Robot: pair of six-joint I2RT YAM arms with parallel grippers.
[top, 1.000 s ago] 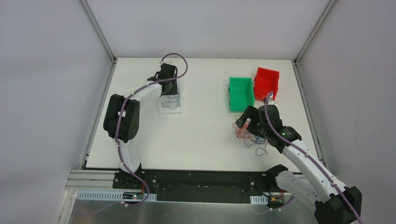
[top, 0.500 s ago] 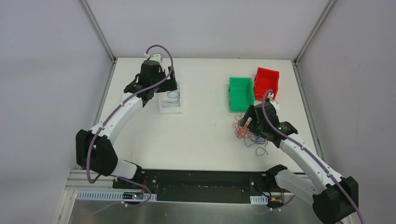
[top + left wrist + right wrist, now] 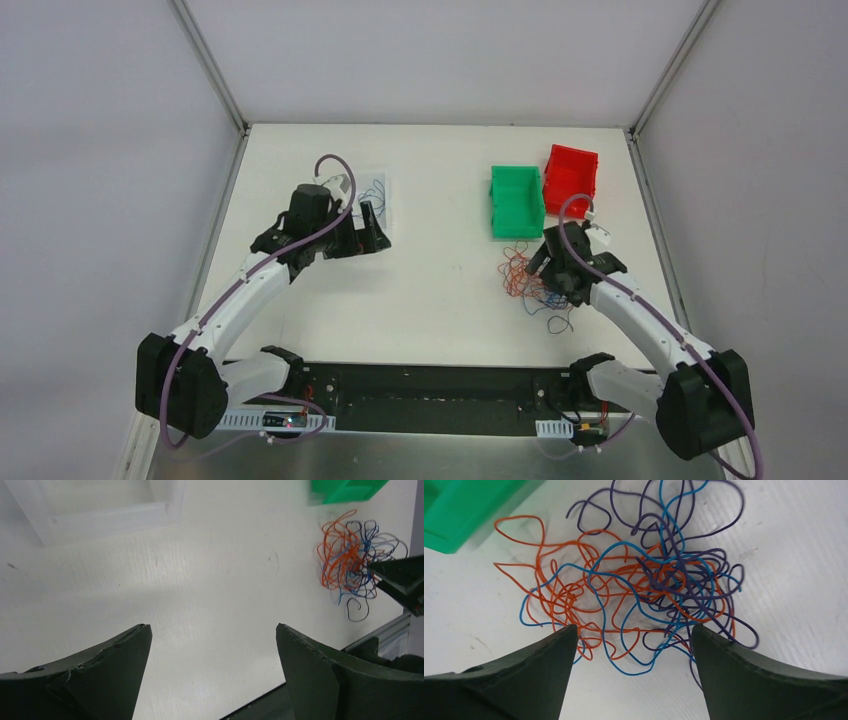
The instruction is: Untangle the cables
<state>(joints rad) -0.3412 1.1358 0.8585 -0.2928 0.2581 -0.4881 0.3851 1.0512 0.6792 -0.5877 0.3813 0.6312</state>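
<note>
On the right half of the table [image 3: 440,300], just on the near side of the green bin [image 3: 517,202], the cables [image 3: 527,283] lie in one loose knot of orange-red, blue and dark purple-black strands. A red bin [image 3: 570,177] stands beside the green one, to its right and slightly farther back.

The right gripper [image 3: 631,630] hangs over the right part of the knot with its fingers [image 3: 539,665] spread wide. In its wrist view the tangle fills the space ahead of the tips. The nearest blue and orange loops reach into the gap between the two tips, and a few strands run right along each inner edge. Nothing is pinched. Whether the tips touch the strands or the table cannot be told. A dark curl [image 3: 560,323] trails out of the knot toward the near edge.

The left gripper [image 3: 212,627] is well apart from the knot, over the left-centre of the table, and it too is spread and holds nothing. Between its tips only bare table shows. The cables sit far off to its right, by the green bin's corner, with the right gripper's dark tips against them. A shallow white tray [image 3: 383,178] lies just beyond the left gripper, with a thin blue wire [image 3: 375,188] curled in it.
</note>
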